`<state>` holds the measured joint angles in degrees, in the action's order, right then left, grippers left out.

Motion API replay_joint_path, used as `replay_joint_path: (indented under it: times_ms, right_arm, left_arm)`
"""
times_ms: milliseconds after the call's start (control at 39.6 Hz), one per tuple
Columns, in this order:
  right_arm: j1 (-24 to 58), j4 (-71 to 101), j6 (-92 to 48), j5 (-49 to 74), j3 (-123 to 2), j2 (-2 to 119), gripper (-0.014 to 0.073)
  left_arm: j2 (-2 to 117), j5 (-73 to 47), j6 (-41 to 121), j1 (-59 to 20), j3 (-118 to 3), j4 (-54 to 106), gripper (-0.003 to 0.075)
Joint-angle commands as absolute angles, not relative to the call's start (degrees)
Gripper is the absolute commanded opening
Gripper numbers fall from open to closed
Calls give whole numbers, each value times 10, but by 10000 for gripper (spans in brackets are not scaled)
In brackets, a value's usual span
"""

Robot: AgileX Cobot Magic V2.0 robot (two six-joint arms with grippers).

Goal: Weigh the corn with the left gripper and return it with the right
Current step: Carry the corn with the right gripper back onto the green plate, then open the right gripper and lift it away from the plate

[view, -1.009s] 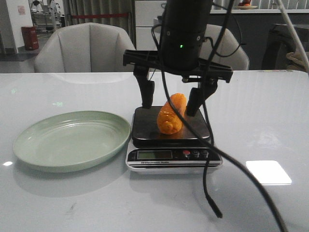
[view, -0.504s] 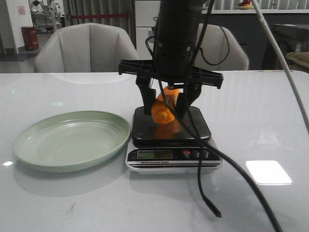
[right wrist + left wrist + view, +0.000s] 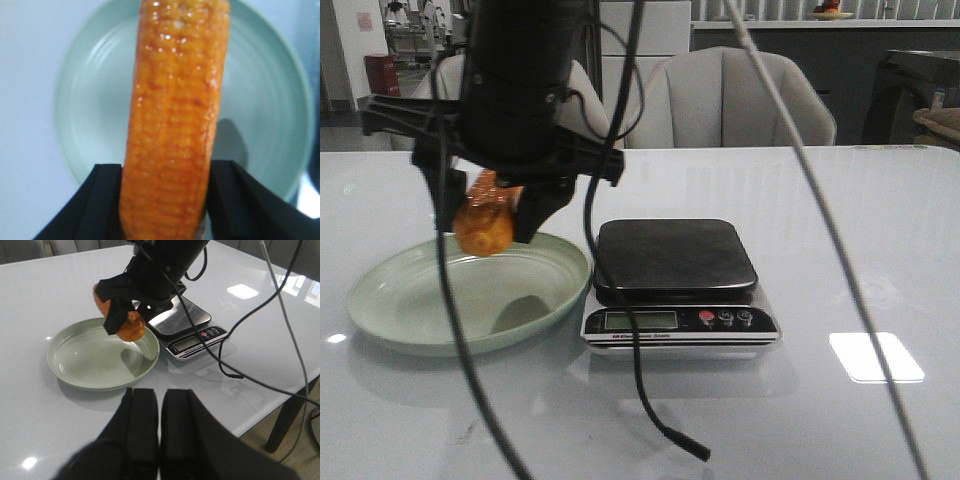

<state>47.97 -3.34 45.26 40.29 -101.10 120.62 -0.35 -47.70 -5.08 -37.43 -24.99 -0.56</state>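
Plate (image 3: 410, 310) on table (image 3: 860, 230), toward left edge. Scale (image 3: 678, 285) just right of it, rims near touching, mid-table. Corn (image 3: 485, 222) held in right gripper (image 3: 490, 215) above plate, clear of it. Left gripper (image 3: 159, 415) back near front edge, before plate.

The right gripper (image 3: 492, 208) closed its fingers (image 3: 107, 200) on the corn (image 3: 485, 222), lifted it off the scale (image 3: 677, 262) and carried it leftward. It then hung above the green plate (image 3: 395, 300), clear of the dish, and the scale's platform was left bare.
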Motion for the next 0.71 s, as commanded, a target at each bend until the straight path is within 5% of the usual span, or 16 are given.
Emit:
replay_joint_path:
  times_ms: [0, 202, 454, 681]
  right_arm:
    - [491, -38, 448, 349, -1030, 1186, 192]
    - [491, -28, 470, 354, -1030, 1213, 274]
    - [491, -11, 475, 334, -1030, 1237, 583]
    - [469, -13, 473, 354, -1031, 1205, 589]
  left_arm:
    - [-15, -433, -52, -377, -264, -5, 113]
    - [-15, -433, -52, -377, -264, -5, 113]
    - [-15, -433, -52, -377, -264, -5, 113]
    - [-15, -433, -52, -377, -264, -5, 113]
